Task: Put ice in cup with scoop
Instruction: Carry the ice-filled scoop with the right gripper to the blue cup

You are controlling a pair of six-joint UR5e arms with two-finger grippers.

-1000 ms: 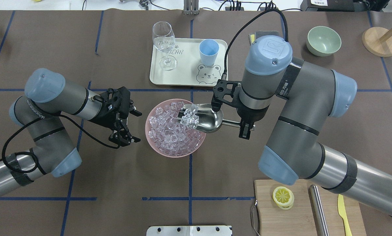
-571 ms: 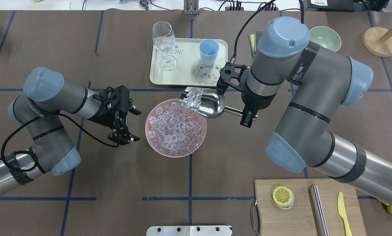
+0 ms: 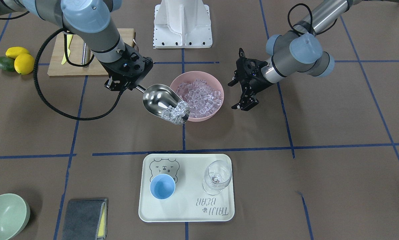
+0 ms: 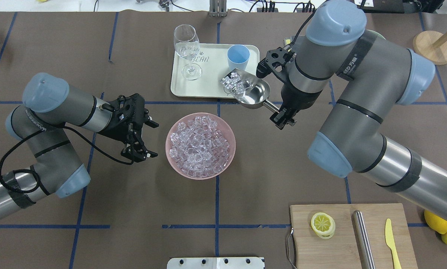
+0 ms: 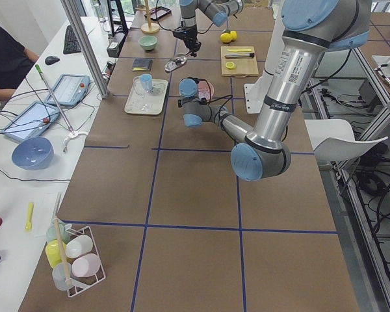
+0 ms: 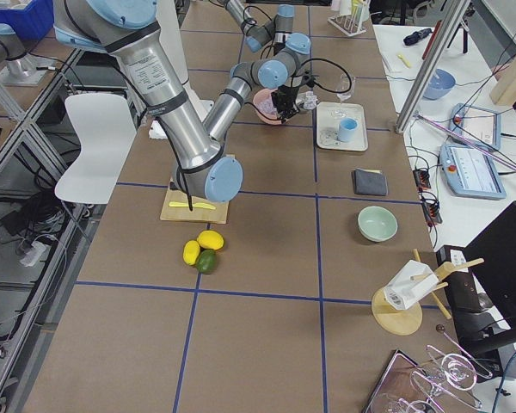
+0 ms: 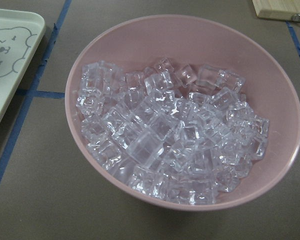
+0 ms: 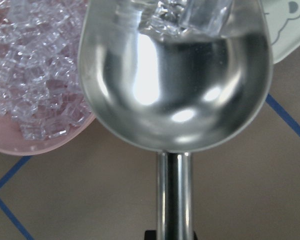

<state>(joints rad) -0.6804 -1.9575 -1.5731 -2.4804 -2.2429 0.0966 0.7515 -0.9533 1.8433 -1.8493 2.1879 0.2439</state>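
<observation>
Left claw (image 4: 150, 139) – fingers spread wide, empty, hovering just beside the round pink plastic bowl (image 4: 166, 147), not touching it.

Pink bowl – stands on the bench, heaped with small clear glassy ice cubes (image 4: 199, 145).

Cream rectangular tray with a bear drawing (image 4: 208, 91) – beyond the bowl. It carries a clear stemmed wine glass (image 4: 186, 45) and the small round light-blue plastic cup (image 4: 238, 58), upright and empty.

Shiny stainless-steel scoop with a deep rounded trough (image 4: 255, 93) – held in the air between bowl and cup, mouth toward the cup but not yet over it. A cluster of cubes (image 4: 235, 83) sits right at the front lip.

Right claw (image 4: 281, 114) – clamped on the scoop's short cylindrical handle, at its far end.

Handling, as I judge it:
- Cubes are hard, light, loose and slick. On polished steel they should slide at a small tilt, likely all together.
- The scoop is rigid. The handle is the right hold, though a smooth round bar may roll in the grip.
- The cup looks light with a narrow mouth, so spills or a knock-over are the risks.
</observation>
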